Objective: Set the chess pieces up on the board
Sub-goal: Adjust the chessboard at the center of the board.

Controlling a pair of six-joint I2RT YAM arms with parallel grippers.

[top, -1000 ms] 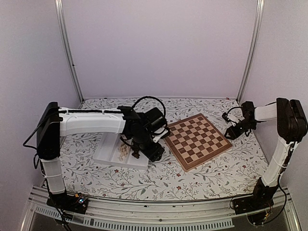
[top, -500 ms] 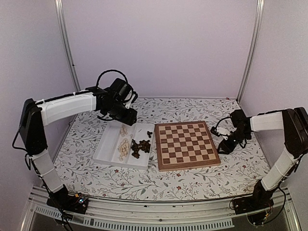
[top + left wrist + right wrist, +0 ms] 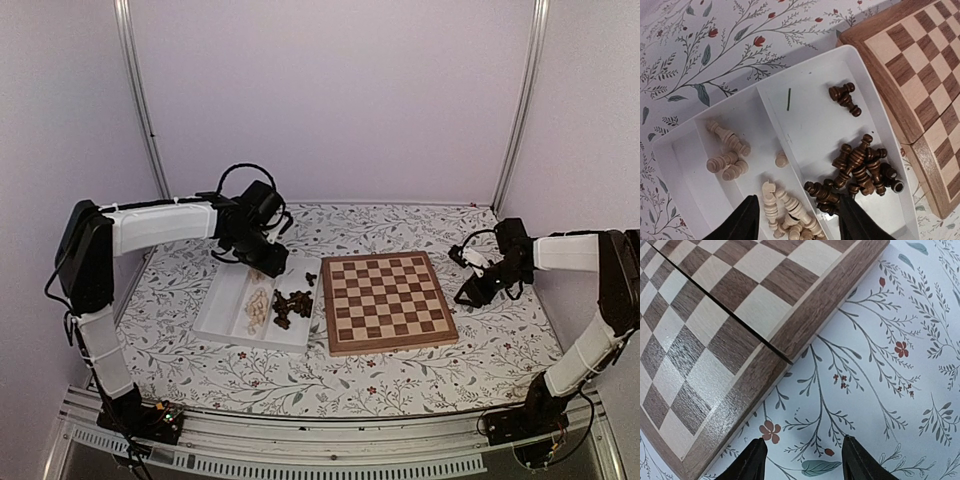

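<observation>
Two robot arms hover by a chessboard and a tray of loose pieces.

The board [image 3: 390, 302] lies flat at the middle of the surface. A white tray [image 3: 215, 320] sits just beside its left edge. Cream pieces [image 3: 730, 160] lie tumbled in the tray's middle compartment and dark pieces [image 3: 860, 167] in its right. The left gripper [image 3: 268, 262] hangs over the tray's far edge, jaws partly apart and holding nothing. The right gripper [image 3: 478, 292] hovers just off the board's right edge, jaws also apart and empty. The surface wears a white cloth [image 3: 400, 380] printed with leafy sprigs and red flowers. Pale lilac walls [image 3: 330, 100] and metal posts [image 3: 140, 100] close it in.
</observation>
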